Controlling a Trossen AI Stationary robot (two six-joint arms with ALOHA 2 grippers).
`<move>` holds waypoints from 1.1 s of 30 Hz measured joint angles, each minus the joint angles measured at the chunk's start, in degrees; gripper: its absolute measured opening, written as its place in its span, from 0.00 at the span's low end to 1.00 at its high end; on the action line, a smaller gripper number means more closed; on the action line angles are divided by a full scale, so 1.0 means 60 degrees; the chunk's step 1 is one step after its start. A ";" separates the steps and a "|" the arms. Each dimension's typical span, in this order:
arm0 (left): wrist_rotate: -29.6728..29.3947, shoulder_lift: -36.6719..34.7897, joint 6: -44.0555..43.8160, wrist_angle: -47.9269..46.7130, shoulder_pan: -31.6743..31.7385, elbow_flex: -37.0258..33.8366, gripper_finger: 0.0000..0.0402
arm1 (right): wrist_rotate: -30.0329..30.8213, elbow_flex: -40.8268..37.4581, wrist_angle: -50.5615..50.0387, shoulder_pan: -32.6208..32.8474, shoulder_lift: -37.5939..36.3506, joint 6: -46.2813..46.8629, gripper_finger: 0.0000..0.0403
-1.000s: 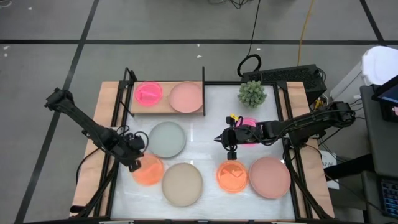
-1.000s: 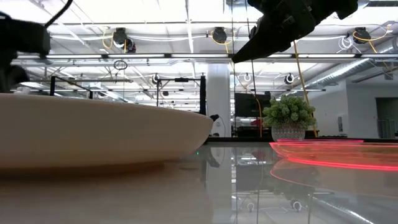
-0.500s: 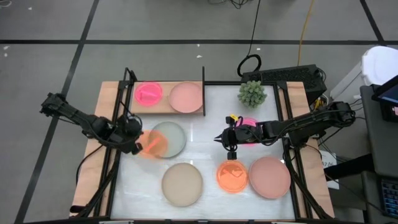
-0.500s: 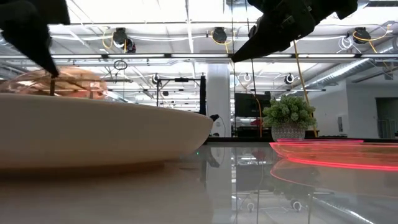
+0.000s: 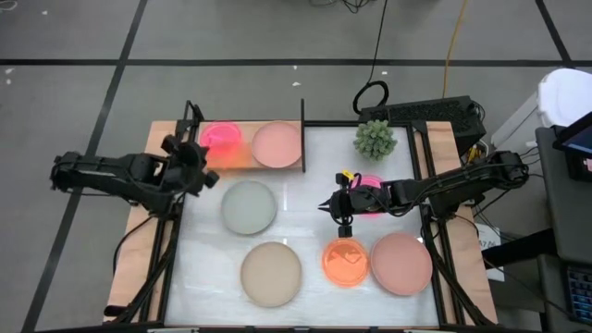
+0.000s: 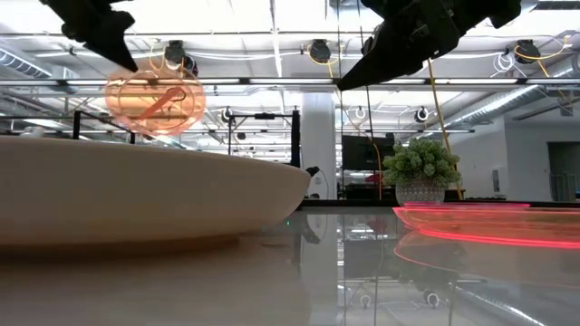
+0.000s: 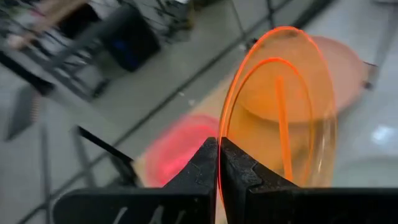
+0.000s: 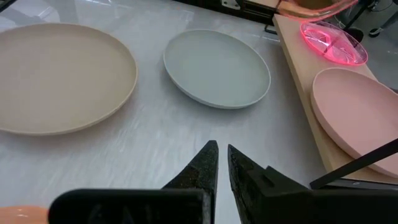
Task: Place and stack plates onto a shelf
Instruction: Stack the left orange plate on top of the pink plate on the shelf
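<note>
The high camera is looking straight down on the table [image 5: 305, 185]. The low one is sitting at tabletop level, facing the room. Both wrist cameras are sharing the shelf [image 8: 298, 56] from close by.

The shelf [image 5: 246, 159], a light wooden board with thin black uprights at its ends, carries a neon pink plate [image 5: 222, 137] and, beside it, a pale pink plate [image 5: 277, 143]. A translucent orange plate [image 6: 154, 98] hangs tilted on edge above the shelf, pinched in the left claw [image 7: 218, 163]. Off the shelf lie a grey-green plate [image 5: 249, 206] nearest it, a beige plate [image 5: 271, 273] beyond, then an orange plate [image 5: 345, 262] and a larger dusty-pink plate [image 5: 401, 263].
</note>
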 joint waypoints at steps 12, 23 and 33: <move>-0.0043 -0.0484 0.2620 0.2063 0.3257 0.0000 0.02 | 0.0000 -0.0007 -0.0004 0.0000 0.0000 0.0000 0.05; 0.3796 -0.0629 0.5126 0.4639 0.7443 0.0000 0.02 | 0.0000 -0.0007 0.0007 0.0000 0.0000 0.0004 0.05; 0.5608 -0.0312 0.4399 0.4807 0.9235 -0.0007 0.02 | 0.0000 -0.0007 -0.0025 0.0000 -0.0003 -0.0015 0.05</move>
